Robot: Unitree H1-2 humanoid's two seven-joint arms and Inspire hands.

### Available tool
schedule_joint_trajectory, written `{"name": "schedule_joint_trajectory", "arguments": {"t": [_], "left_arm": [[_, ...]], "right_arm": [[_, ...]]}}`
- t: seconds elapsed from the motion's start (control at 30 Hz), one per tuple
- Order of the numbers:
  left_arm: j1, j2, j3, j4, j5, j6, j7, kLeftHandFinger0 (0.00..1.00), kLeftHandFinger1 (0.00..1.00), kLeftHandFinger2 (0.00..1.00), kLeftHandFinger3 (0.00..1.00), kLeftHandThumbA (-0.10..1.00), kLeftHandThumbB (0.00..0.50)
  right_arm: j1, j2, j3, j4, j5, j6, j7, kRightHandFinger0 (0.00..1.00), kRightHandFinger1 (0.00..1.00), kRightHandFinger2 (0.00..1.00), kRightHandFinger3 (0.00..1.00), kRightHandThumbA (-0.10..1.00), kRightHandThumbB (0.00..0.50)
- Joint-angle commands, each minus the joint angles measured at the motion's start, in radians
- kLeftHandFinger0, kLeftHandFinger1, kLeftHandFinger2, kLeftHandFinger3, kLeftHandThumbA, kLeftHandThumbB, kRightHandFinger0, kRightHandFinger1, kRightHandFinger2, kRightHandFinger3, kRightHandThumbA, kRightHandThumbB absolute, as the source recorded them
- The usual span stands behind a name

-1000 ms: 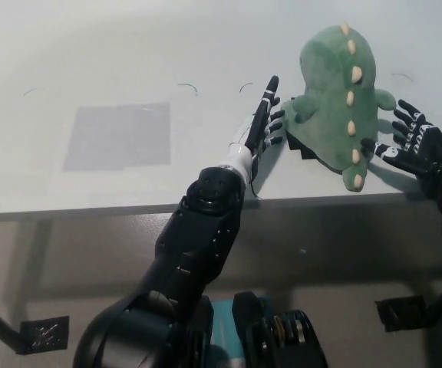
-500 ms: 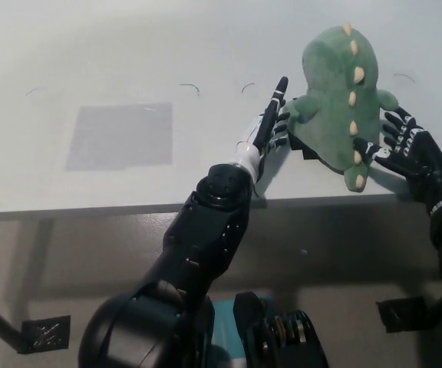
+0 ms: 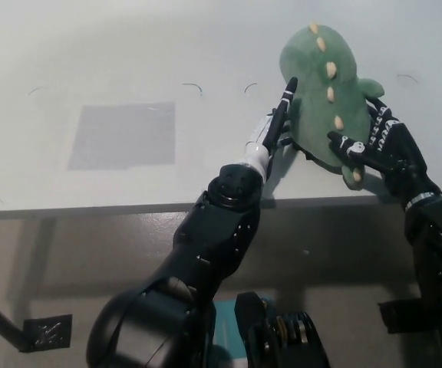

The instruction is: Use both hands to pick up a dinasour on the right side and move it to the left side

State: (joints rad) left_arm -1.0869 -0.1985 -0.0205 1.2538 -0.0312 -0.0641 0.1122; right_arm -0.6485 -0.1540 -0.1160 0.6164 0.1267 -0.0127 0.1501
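A green plush dinosaur (image 3: pixel 321 84) with cream spikes down its back stands on the right part of the white table (image 3: pixel 206 46). My left hand (image 3: pixel 279 115) lies flat against its left flank, fingers stretched out and pointing away from me. My black right hand (image 3: pixel 374 142) presses on its right flank and tail, fingers spread over the plush. The dinosaur is squeezed between the two palms. Whether its underside touches the table is hidden.
A grey rectangular patch (image 3: pixel 121 134) marks the table's left part. The table's front edge (image 3: pixel 90 208) runs across just below the hands, with floor beneath. A few thin pen marks (image 3: pixel 192 87) dot the surface.
Both hands have closed in on the dinosaur from either side. The right hand went from apart to pressing on it, and the dinosaur has shifted a little to the left.
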Motion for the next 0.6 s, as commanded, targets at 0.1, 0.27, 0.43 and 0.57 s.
{"name": "schedule_joint_trajectory", "arguments": {"t": [0.1, 0.27, 0.43, 0.57], "left_arm": [[-0.047, -0.075, -0.035, -0.003, 0.028, -0.020, -0.028, 1.00, 1.00, 1.00, 1.00, 1.00, 0.268], [-0.048, -0.069, -0.033, -0.003, 0.022, -0.042, -0.044, 1.00, 1.00, 1.00, 1.00, 1.00, 0.251], [-0.034, -0.057, -0.030, -0.009, 0.017, -0.022, -0.050, 1.00, 1.00, 1.00, 1.00, 1.00, 0.226], [-0.010, -0.049, -0.033, -0.015, 0.020, -0.029, -0.056, 1.00, 1.00, 1.00, 1.00, 1.00, 0.264]], "right_arm": [[-0.030, 0.007, 0.031, -0.026, -0.038, -0.044, -0.023, 1.00, 1.00, 1.00, 1.00, 1.00, 0.227], [-0.037, 0.006, 0.030, -0.029, -0.035, -0.039, -0.023, 1.00, 1.00, 1.00, 1.00, 1.00, 0.217], [-0.031, 0.024, 0.038, -0.024, -0.043, -0.039, -0.037, 1.00, 1.00, 1.00, 1.00, 1.00, 0.196], [-0.023, 0.038, 0.048, -0.010, -0.047, -0.051, -0.039, 1.00, 1.00, 1.00, 1.00, 1.00, 0.192]]}}
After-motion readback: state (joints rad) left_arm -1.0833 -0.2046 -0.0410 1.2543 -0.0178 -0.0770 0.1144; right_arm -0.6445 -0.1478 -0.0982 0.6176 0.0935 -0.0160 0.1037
